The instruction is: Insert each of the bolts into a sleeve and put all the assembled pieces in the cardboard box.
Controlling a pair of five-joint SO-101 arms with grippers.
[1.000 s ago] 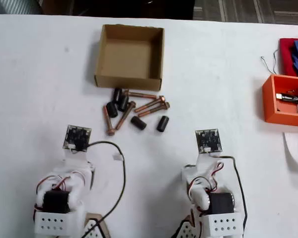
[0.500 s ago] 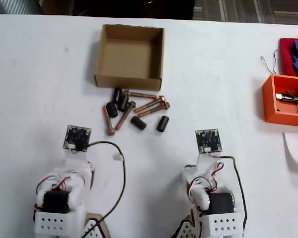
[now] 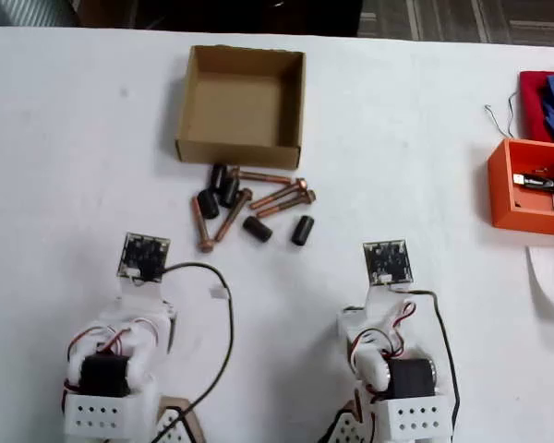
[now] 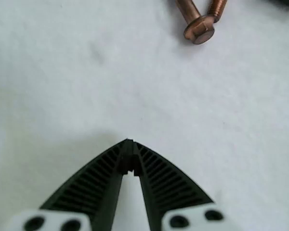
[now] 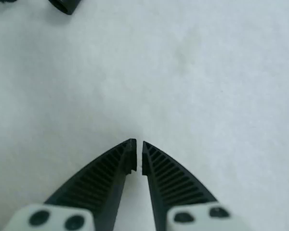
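You are looking at five copper bolts [image 3: 263, 175] and five black sleeves [image 3: 257, 229] — ten loose pieces in all, lying on one table [image 3: 74, 138]. One cardboard box [image 3: 240, 153] is sitting with them. One orange tray [image 3: 526, 218] is resting off to the side. Two arms are standing at the table — one left arm [image 3: 120, 341], one right arm [image 3: 388, 355].

We see a white table [image 3: 415, 101]. On it stand a cardboard box [image 3: 238, 153], with copper bolts [image 3: 279, 195] and black sleeves [image 3: 257, 229] just beside it, and an orange tray [image 3: 524, 210] well apart.
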